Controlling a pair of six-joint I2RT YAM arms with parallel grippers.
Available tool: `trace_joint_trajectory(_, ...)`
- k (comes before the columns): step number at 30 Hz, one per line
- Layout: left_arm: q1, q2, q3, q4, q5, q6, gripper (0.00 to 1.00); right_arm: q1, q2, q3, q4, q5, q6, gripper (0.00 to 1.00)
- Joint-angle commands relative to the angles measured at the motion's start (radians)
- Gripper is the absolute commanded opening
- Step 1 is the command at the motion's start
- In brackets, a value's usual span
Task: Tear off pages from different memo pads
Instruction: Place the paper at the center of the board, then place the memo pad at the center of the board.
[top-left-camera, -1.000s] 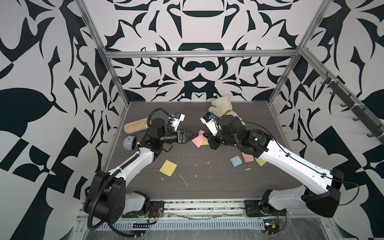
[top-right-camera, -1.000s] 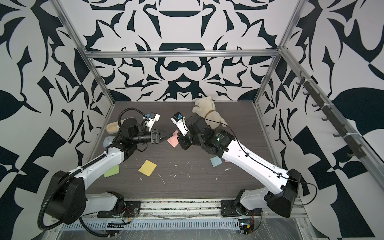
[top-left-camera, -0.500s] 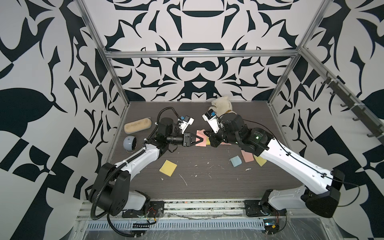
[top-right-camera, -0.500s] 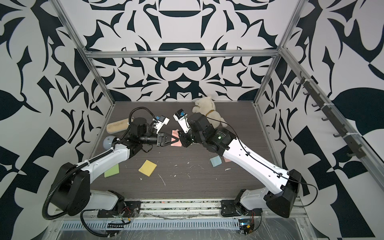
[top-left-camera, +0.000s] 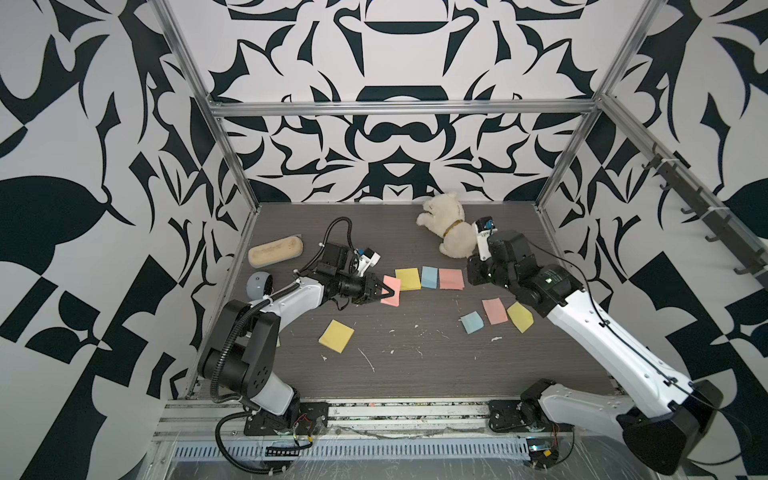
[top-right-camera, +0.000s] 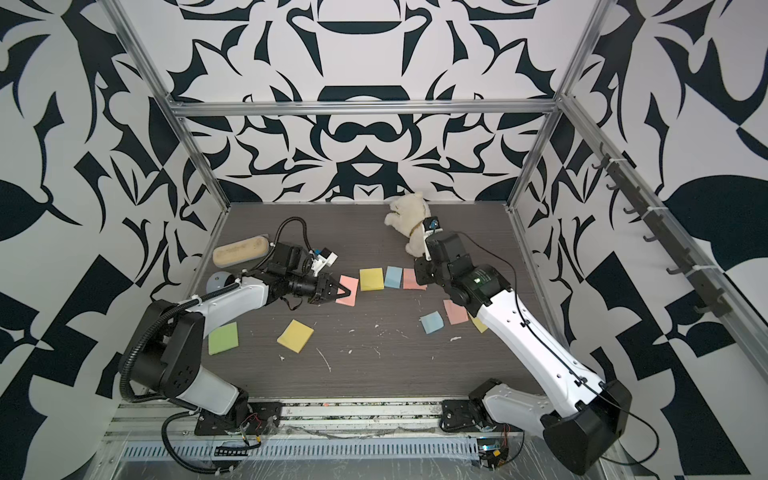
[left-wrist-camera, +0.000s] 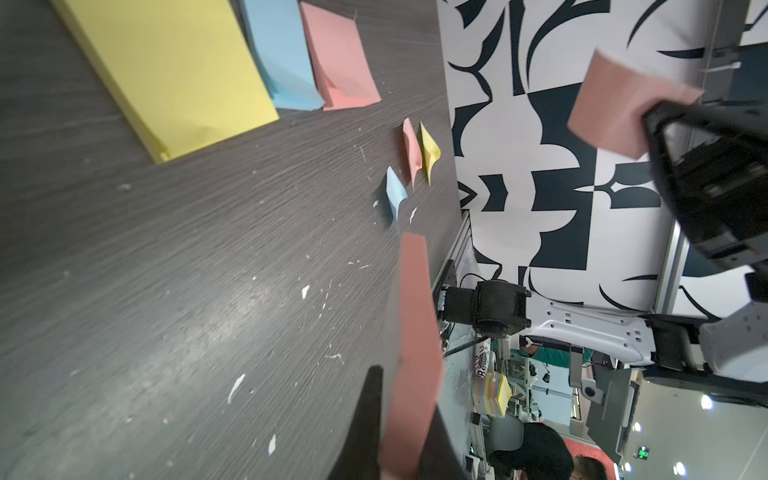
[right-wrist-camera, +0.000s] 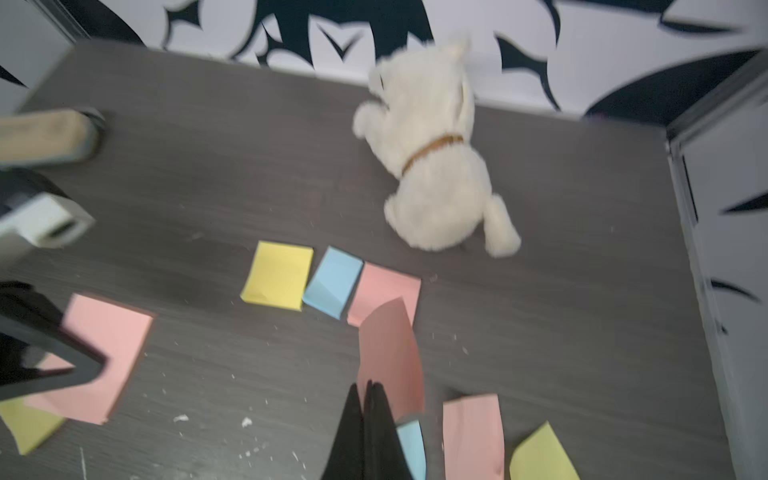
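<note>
The left gripper (top-left-camera: 383, 291) has its jaws pinching a pink memo pad (top-left-camera: 394, 282) by one edge, just beside a row on the desk (top-left-camera: 415, 374): yellow pad (top-left-camera: 407, 279), blue pad (top-left-camera: 429, 277), second pink pad (top-left-camera: 451, 279). The right gripper (right-wrist-camera: 368, 392) has its jaws pressed together on a curled pink page (right-wrist-camera: 390, 353), near the row's pink end.

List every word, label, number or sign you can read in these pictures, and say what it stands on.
"Re": seemingly the first letters of a label in the room beyond, left wrist view; rest blurred.
Tan case: faint marking on its lid, too small to read.
White camera mount on the right arm: dark lettering, too small to read.
Green lit sign: blurred.
The paper pads: nothing written.
</note>
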Motion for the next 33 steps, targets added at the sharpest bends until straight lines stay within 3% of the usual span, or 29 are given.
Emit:
trace_joint_trajectory(1, 0.055, -0.015, 0.051, -0.114, -0.021, 0.019, 0.00, 0.036, 0.065, -0.098, -0.078, 0.073, 0.131, 0.00)
trace_joint_trajectory(6, 0.164, 0.058, 0.094, -0.180, -0.105, 0.008, 0.00, 0.175, 0.265, -0.126, -0.097, 0.171, 0.183, 0.00)
trace_joint_trajectory(9, 0.189, 0.134, 0.130, -0.252, -0.153, 0.039, 0.00, 0.184, 0.340, -0.145, -0.050, 0.089, 0.197, 0.03)
trace_joint_trajectory(11, 0.191, 0.161, 0.138, -0.263, -0.185, 0.041, 0.00, 0.178, 0.342, -0.153, -0.027, 0.028, 0.190, 0.18)
trace_joint_trajectory(14, 0.191, 0.203, 0.152, -0.278, -0.247, 0.047, 0.00, 0.135, 0.313, -0.144, 0.005, -0.174, 0.177, 0.43)
trace_joint_trajectory(17, 0.188, 0.265, 0.180, -0.303, -0.272, 0.049, 0.00, 0.086, 0.261, -0.103, -0.017, -0.258, 0.174, 0.53)
trace_joint_trajectory(27, 0.157, 0.393, 0.275, -0.387, -0.364, 0.105, 0.00, 0.064, 0.169, 0.041, -0.109, -0.102, 0.135, 0.55)
trace_joint_trajectory(33, 0.154, 0.396, 0.303, -0.433, -0.449, 0.129, 0.26, 0.082, 0.182, 0.130, -0.227, 0.073, 0.105, 0.59)
